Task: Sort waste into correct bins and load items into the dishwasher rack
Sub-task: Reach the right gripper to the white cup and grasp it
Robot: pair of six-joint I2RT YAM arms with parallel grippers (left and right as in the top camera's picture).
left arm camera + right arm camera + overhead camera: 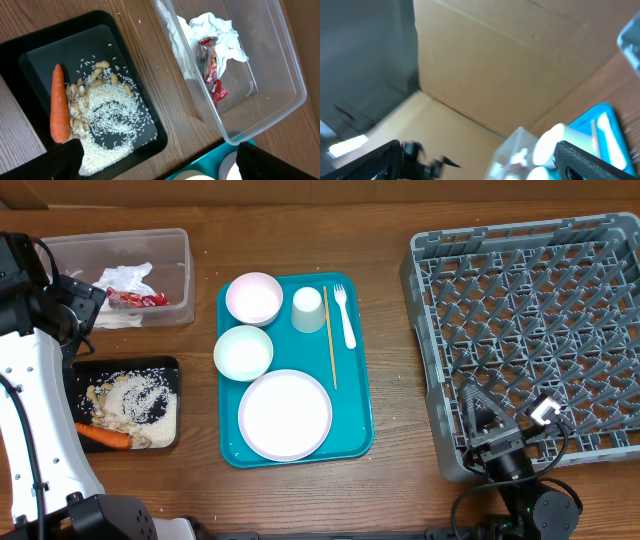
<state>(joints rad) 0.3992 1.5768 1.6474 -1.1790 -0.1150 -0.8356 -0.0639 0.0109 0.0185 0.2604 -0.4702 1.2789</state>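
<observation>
The clear tub (pixel 188 270) holds white napkins (pixel 220 30) and a red wrapper (pixel 211 65). The black tray (pixel 178 395) holds a carrot (pixel 59 105), nuts (pixel 80 95) and rice (pixel 115 115). A plate (pixel 285 415), two bowls (pixel 254 298) (pixel 243 352), a cup (pixel 308 308), a fork (pixel 345 315) and a wooden stick (pixel 330 340) lie on the teal tray. The grey rack (pixel 530 330) stands empty at the right. My left gripper (pixel 155 167) is open and empty, high above the tub and black tray. My right gripper (pixel 480 410) is open and empty at the rack's front left corner.
The teal tray (pixel 350 410) lies mid-table between the bins and the rack. A cardboard wall (pixel 485 65) fills the blurred right wrist view. A few rice grains lie loose on the wooden table (pixel 395 480).
</observation>
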